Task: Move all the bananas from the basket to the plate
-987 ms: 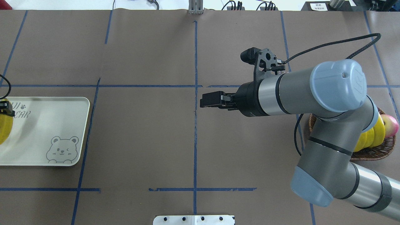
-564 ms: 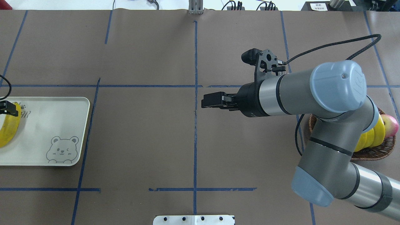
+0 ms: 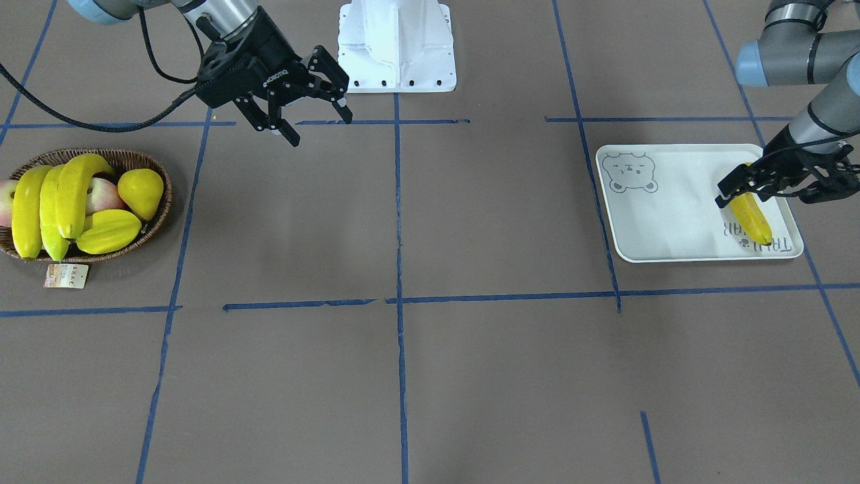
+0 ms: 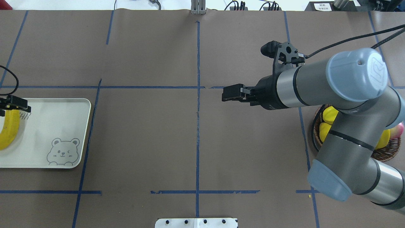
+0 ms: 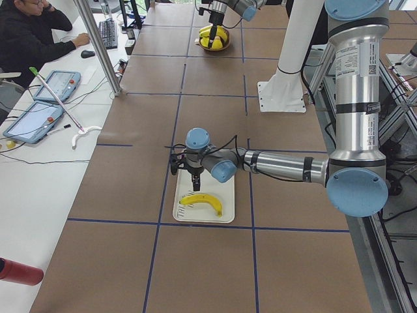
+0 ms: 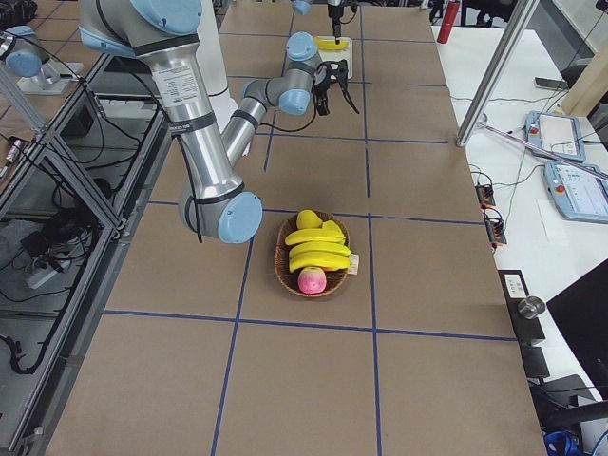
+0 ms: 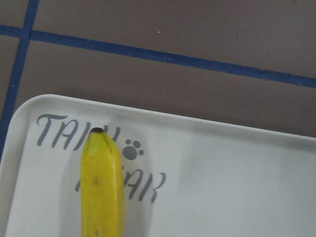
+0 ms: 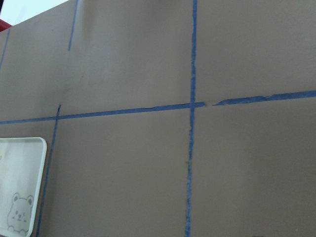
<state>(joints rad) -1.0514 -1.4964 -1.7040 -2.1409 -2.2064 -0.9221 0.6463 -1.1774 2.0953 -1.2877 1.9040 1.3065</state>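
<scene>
One banana (image 3: pixel 751 218) lies along the lettered end of the pale plate (image 3: pixel 672 222), also seen as the banana (image 4: pixel 9 131) on the plate (image 4: pixel 47 126) and close up as the banana (image 7: pixel 102 187). My left gripper (image 3: pixel 772 189) hovers open just over that banana's end, its fingers spread wide of it. Three more bananas (image 3: pixel 67 195) rest in the wicker basket (image 3: pixel 134 156) with a pear, a star fruit and apples. The right gripper (image 3: pixel 316 124) hangs open and empty above bare table, between the centre line and the basket (image 4: pixel 386 152).
The white robot base plate (image 3: pixel 396 40) sits at the table's robot-side edge. A paper tag (image 3: pixel 66 275) lies beside the basket. Blue tape lines cross the brown table. A person (image 5: pixel 32 32) sits at a side desk, off the table.
The banana has come further onto the plate and now lies flat under the left gripper. The right arm has drawn back from the centre line toward the basket side, its gripper empty.
</scene>
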